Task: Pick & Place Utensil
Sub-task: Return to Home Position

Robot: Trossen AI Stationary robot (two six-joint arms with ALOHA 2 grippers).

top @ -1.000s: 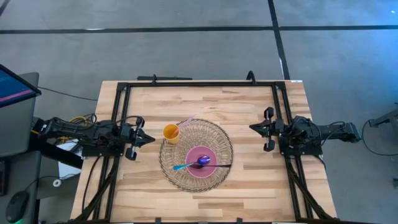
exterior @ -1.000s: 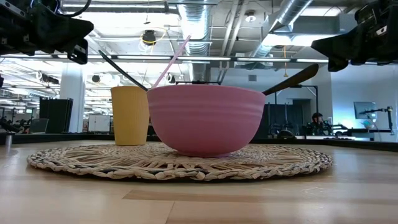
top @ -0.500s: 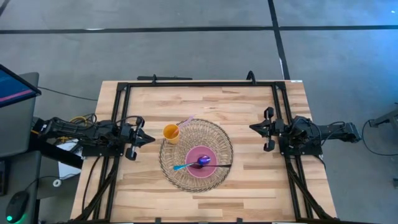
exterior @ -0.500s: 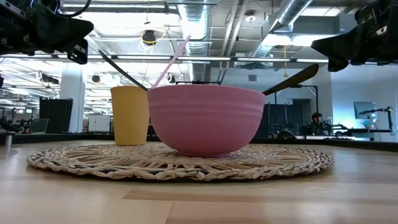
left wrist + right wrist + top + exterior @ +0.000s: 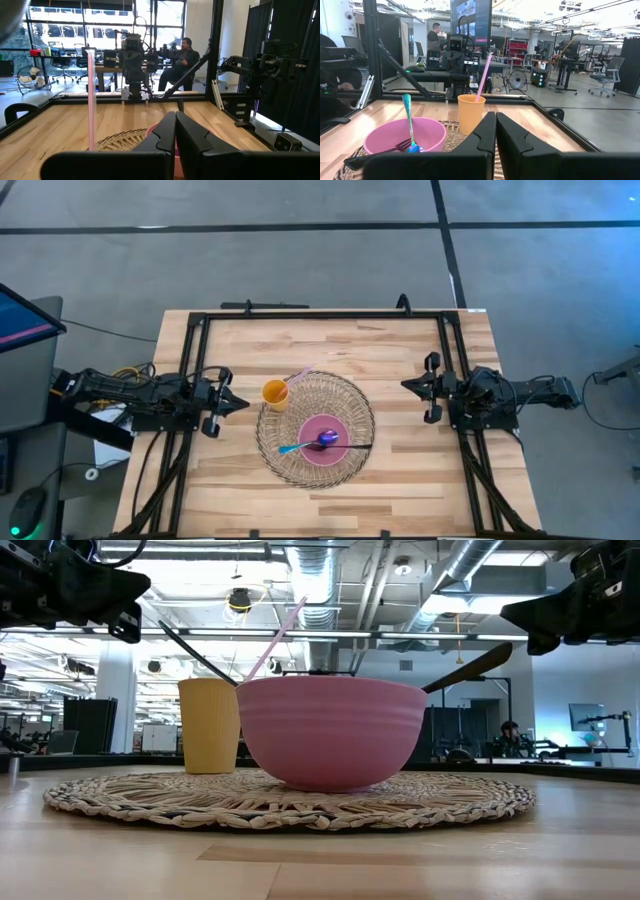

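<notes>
A pink bowl (image 5: 325, 439) sits on a round woven mat (image 5: 352, 402) at the table's middle. In the bowl lie a blue-handled spoon (image 5: 300, 445) and a dark utensil (image 5: 352, 446), their handles resting on the rim; both show in the right wrist view (image 5: 409, 122). An orange cup (image 5: 275, 393) holding a pink straw (image 5: 298, 375) stands on the mat's far-left part. My left gripper (image 5: 243, 403) hovers shut to the left of the mat. My right gripper (image 5: 404, 385) hovers shut to its right. Neither touches anything.
A black frame (image 5: 320, 314) runs along the table's far edge and down both sides. Bare wood lies near and far of the mat. A person (image 5: 182, 54) sits in the room beyond the table, and another stands there (image 5: 435, 35).
</notes>
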